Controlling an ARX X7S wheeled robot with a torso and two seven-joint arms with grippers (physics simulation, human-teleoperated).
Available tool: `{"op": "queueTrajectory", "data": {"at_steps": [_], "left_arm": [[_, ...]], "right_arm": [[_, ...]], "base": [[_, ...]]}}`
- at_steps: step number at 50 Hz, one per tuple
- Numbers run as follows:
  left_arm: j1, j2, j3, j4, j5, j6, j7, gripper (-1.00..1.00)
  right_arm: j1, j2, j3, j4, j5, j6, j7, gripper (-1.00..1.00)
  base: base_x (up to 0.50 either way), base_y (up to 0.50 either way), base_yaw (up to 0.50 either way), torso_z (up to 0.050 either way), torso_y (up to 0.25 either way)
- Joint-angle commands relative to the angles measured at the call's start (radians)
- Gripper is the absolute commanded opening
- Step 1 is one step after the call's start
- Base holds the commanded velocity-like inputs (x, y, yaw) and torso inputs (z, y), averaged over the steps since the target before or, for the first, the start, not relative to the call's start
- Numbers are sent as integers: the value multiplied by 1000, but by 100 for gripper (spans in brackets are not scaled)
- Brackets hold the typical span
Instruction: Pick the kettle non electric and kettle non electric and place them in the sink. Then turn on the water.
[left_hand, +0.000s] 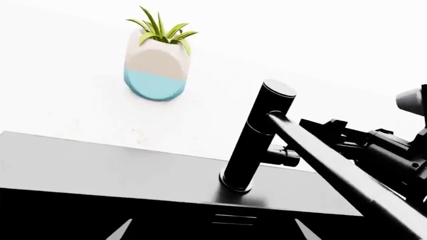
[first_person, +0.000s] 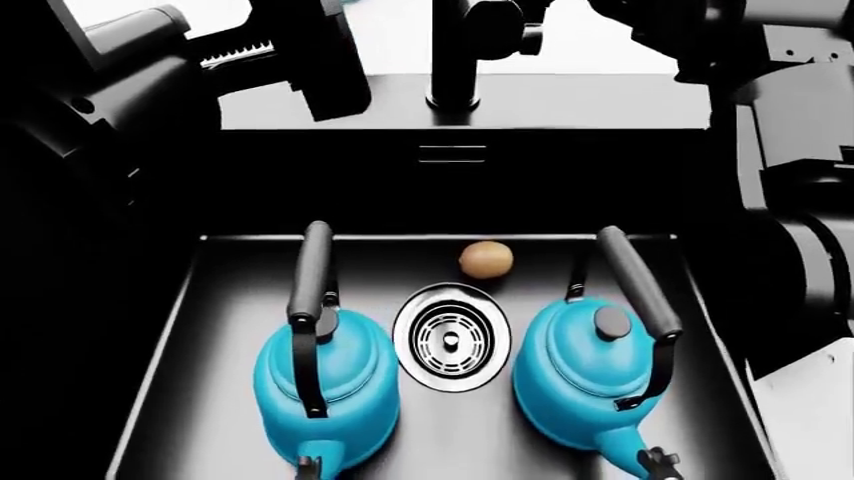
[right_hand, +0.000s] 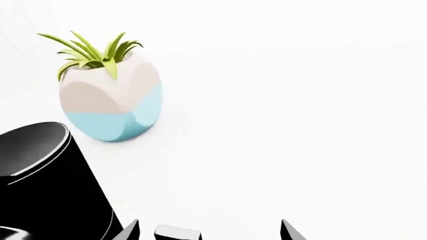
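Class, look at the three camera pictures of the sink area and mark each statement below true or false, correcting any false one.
1. Both kettles stand inside the sink. True.
2. A small brown round object lies beside the drain. True.
3. The plant pot sits in the sink. False: it stands on the white counter behind the faucet.
4. The kettles touch each other. False: the drain lies between them.
5. One kettle lies on its side. False: both stand upright.

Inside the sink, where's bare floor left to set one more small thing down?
The sink has bare floor along its back wall, either side of the small brown ball. The middle is crowded: left kettle and right kettle flank the drain closely. Thin strips remain between each kettle and its side wall.
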Motion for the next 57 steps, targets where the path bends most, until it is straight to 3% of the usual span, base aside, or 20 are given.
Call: {"op": "queueTrajectory", "data": {"at_steps": [1, 6, 21, 57], "left_arm": [[-1, 5, 2, -5, 3, -12, 9, 100], [1, 1, -3, -3, -4, -5, 2, 100], [2, 3, -3, -3, -14, -7, -8, 100], [4, -2, -11, -7, -17, -11, -13, 100]], "right_arm": [[-10, 0, -7, 2, -1, -9, -4, 100], [-14, -2, -5, 2, 1, -11, -2, 100], [-13, 8, -17, 2, -3, -10, -4, 100], [61, 143, -65, 1, -7, 4, -1, 100]], "base": [[0, 0, 0, 0, -250], [0, 0, 0, 0, -238], [0, 0, 0, 0, -3], [0, 0, 0, 0, 0]]}}
